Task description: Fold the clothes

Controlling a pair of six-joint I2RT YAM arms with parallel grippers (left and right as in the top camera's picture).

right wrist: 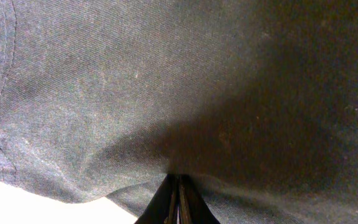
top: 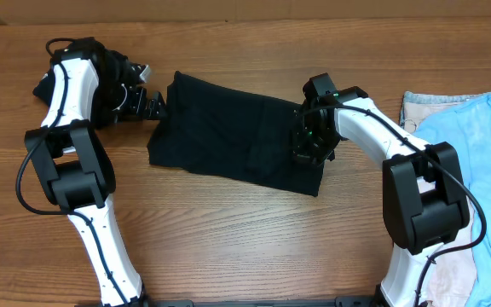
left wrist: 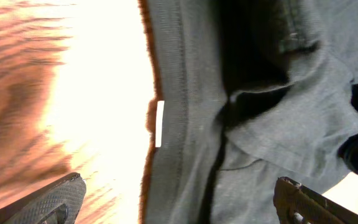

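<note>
With right end effector [top: 310, 141] clamped on the black shirt [top: 228, 128] at its right end, left end effector [top: 147, 105] apart beside its left hem: may bunch or skew if pulled one-sided.

On wooden table [top: 245, 251]: black shirt [top: 220, 128], blue T-shirt [top: 471, 145].

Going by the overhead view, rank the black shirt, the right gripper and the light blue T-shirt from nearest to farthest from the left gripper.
1. the black shirt: its left edge lies right beside the left gripper.
2. the right gripper: on the shirt's far right end.
3. the light blue T-shirt: at the far right of the view.
</note>
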